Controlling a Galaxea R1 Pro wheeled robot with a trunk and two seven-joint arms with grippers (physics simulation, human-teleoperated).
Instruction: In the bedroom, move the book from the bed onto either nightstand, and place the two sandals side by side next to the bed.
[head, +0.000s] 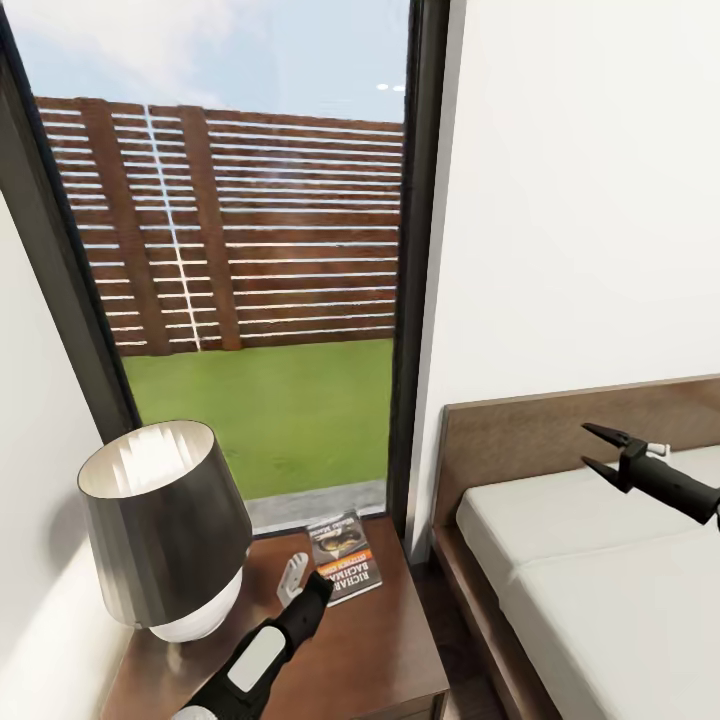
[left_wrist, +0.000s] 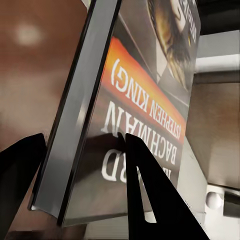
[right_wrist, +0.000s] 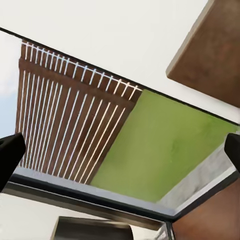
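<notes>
Dark glossy wood fills the near left of the head view: the nightstand (head: 385, 650), its worktop carrying a lamp (head: 165, 525) with a dark shade on the left. Just right of the lamp, my left gripper (head: 303, 580) is at the near edge of the book (head: 344, 556), which is tilted above the far part of the worktop near the window (head: 250, 250). From the head camera I cannot tell whether the fingers touch it. The left wrist view settles more: there the book (left_wrist: 125, 115) stands between my two dark fingers (left_wrist: 150, 195), one on each side of its near edge, the orange band and white lettering plain on the cover. The jaws are spread around the book; whether they press it I cannot tell.

Beyond the glass lie green grass and a slatted brown fence (head: 230, 220).

Further right is the bed (head: 600, 580), pale mattress against a brown headboard. My right gripper (head: 600, 448) hovers over it, jaws spread and holding nothing. Its wrist view looks out at the fence (right_wrist: 70, 125) and grass, fingertips (right_wrist: 10, 155) at the picture's edges.
</notes>
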